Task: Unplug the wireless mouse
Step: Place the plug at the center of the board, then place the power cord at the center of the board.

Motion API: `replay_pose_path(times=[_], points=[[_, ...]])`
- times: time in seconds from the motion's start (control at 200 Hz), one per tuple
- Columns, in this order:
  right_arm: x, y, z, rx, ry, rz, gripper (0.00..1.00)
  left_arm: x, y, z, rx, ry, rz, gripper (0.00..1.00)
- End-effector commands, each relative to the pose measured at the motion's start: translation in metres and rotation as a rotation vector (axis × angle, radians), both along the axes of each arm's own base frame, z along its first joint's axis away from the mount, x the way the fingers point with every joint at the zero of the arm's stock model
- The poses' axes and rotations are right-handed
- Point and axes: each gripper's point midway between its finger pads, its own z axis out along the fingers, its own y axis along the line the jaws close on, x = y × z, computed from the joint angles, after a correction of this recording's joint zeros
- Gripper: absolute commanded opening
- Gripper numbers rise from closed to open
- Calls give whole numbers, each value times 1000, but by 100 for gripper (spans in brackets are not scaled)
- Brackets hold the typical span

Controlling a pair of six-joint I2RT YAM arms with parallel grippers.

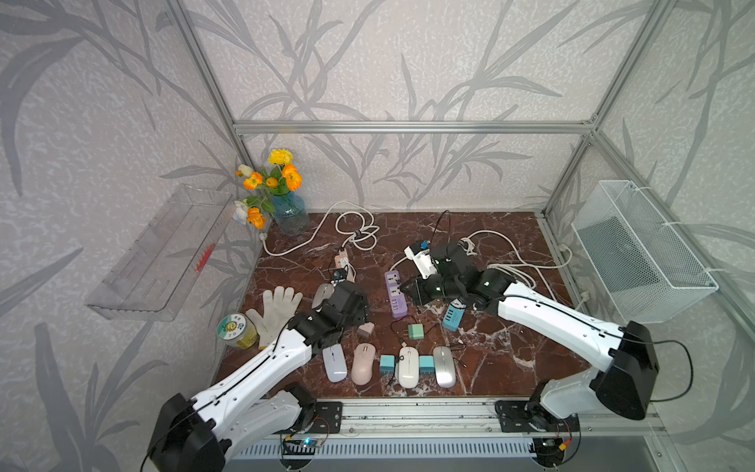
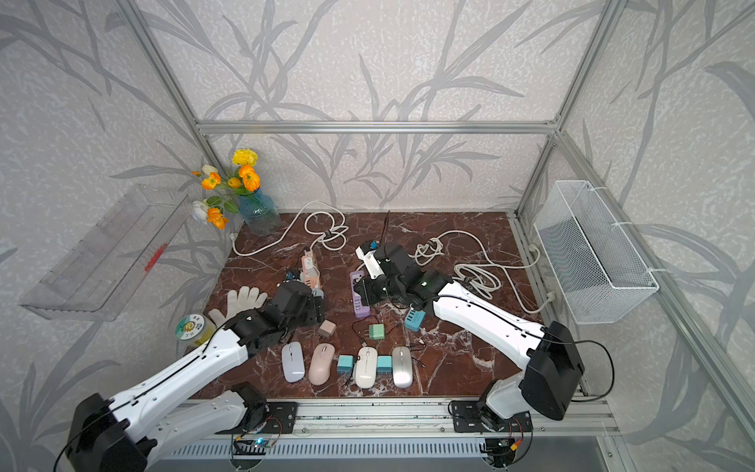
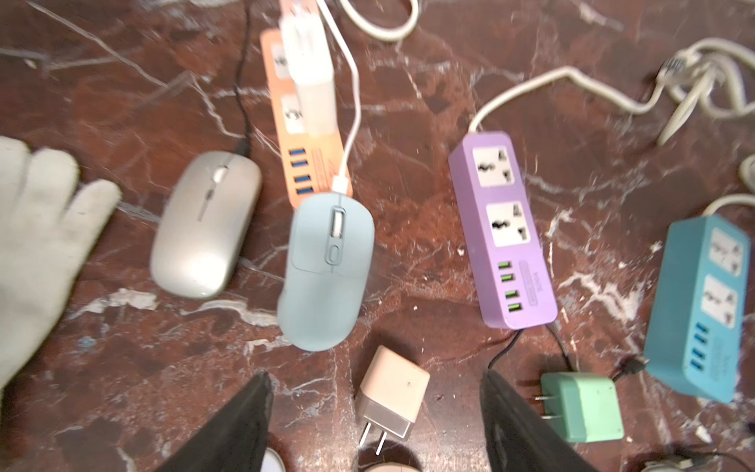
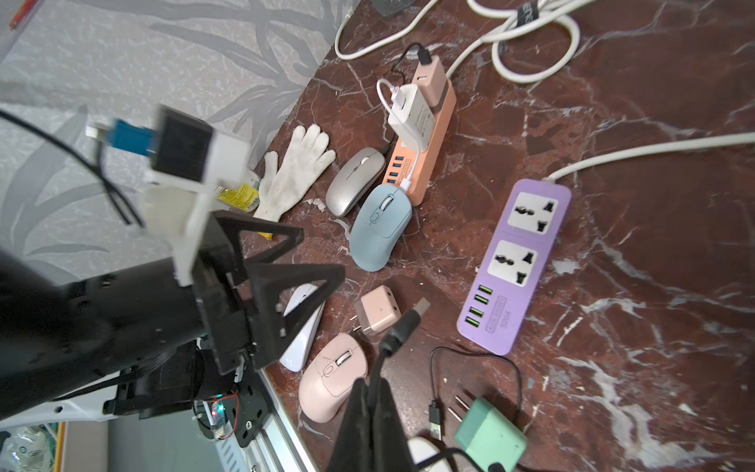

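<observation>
I see the plugged-in mouse (image 3: 327, 269) left of the middle power strip (image 1: 394, 292), the glove (image 1: 275, 312) farther left, four mice (image 1: 407, 367) in front.

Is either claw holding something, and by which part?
The right claw pinches a black cable just behind its USB plug. The left claw is open, holding nothing.

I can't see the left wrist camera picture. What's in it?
A light blue mouse lies on a red marble table, a white cable plugged into its front and leading to a white charger on an orange power strip. The left gripper hangs open near it; a silver mouse and a purple power strip flank it.
</observation>
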Motion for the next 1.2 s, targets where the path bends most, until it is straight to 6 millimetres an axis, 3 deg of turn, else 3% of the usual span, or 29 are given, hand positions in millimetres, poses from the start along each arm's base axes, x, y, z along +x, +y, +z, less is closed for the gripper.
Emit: replay_pose_path(times=[0.0,0.145,0.31,0.33,0.45,0.66,0.77,0.88,0.965,1.085,1.195], points=[[-3,30,4,74,61,11,0,-4,36,-1,46,33,123,80],[-15,58,-8,122,161,64,0,1,54,-4,25,70,185,86],[-15,73,-24,153,252,63,0,4,56,-12,28,140,185,93],[-14,76,-38,136,278,62,0,4,55,-13,25,144,182,95],[-12,84,-70,113,357,42,0,4,53,-19,0,155,194,100],[21,59,-123,-7,400,-136,0,-8,54,-32,-41,260,238,100],[28,54,-145,-99,402,-150,0,-8,45,-34,-110,283,241,100],[28,51,-167,-180,412,-142,0,-3,25,-40,-181,249,130,100],[30,48,-171,-213,400,-141,0,-7,34,-43,-131,289,166,100],[33,48,-161,-218,367,-127,14,-5,42,-42,-72,298,172,100],[33,52,-139,-195,337,-95,29,0,42,-40,-34,296,141,98]])
